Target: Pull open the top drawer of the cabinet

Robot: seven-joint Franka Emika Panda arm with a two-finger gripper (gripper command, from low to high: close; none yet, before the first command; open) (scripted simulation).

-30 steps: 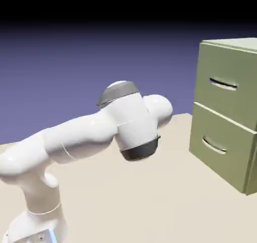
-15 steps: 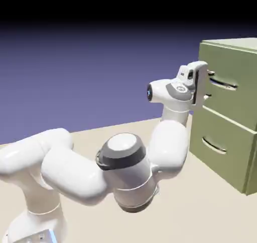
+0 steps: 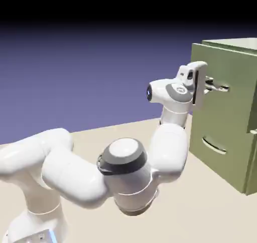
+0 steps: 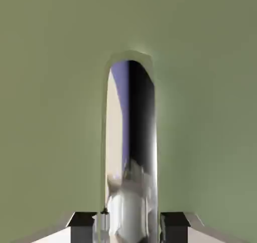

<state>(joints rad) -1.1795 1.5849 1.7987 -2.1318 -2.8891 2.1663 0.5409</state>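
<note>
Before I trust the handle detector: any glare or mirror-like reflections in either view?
Hand view: the silver handle mirrors the backdrop and table between the pincer tips. Exterior view: the handle shows only a thin bright glint; the top drawer front looks matte.

Top drawer ahead of the lower one

The top drawer (image 3: 221, 106) juts forward from the cabinet (image 3: 249, 152), above the lower drawer (image 3: 216, 152). The gripper (image 3: 207, 85) sits at its handle (image 3: 219, 87); the handle runs between the fingertips (image 4: 83, 226).

One cabinet (image 3: 228, 111), two drawers — top drawer (image 3: 221, 86), lower drawer (image 3: 221, 152) — and one arm (image 3: 100, 167).
</note>
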